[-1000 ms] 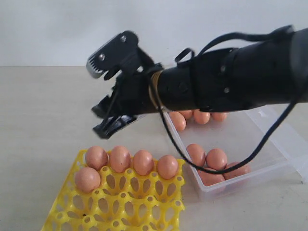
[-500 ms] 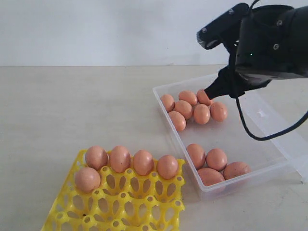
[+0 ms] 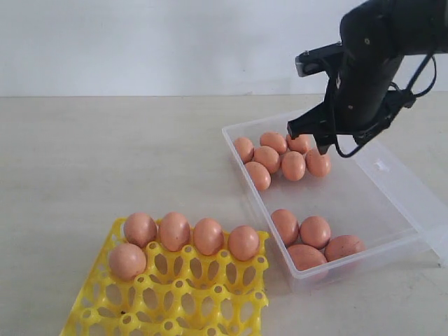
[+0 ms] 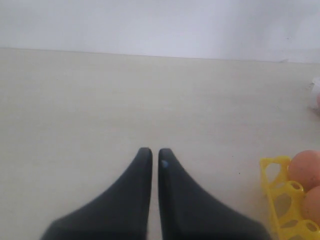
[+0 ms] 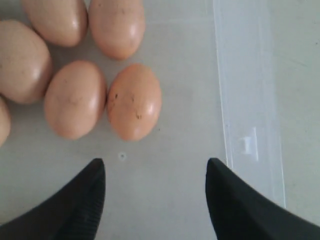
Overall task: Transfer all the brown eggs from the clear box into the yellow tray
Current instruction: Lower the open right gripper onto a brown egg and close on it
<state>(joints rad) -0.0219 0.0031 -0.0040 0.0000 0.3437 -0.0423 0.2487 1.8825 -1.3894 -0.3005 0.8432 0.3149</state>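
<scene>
**Table** (image 3: 105, 154): pale, matte. The left and centre of the exterior frame are bare, back to the wall line.

**Clear box** (image 3: 350, 203): right of centre, set at an angle, its near corner just beside the tray's right edge. A bare band of floor runs between the two egg groups and along the right wall. The lid (image 3: 413, 189) lies open beyond the right rim.

**Yellow tray** (image 3: 182, 294): lower left of centre, cut off by the bottom edge. Cells in front of the second row are open.

**Right gripper** (image 3: 308, 138): upper right, pointing down over the box's far end. Its jaws stand wide apart and hold nothing. The wrist view shows bare box floor between the tips, one egg just ahead and the box wall to one side.

**Left gripper** (image 4: 155, 152): jaws drawn together to a thin slit, empty, over bare table. A tray corner sits off to its side.

**Brown eggs** (image 3: 293, 166): seven clustered at the box's far end, four at its near end, five seated in the tray (four along the back row, one in the second row at the left).
</scene>
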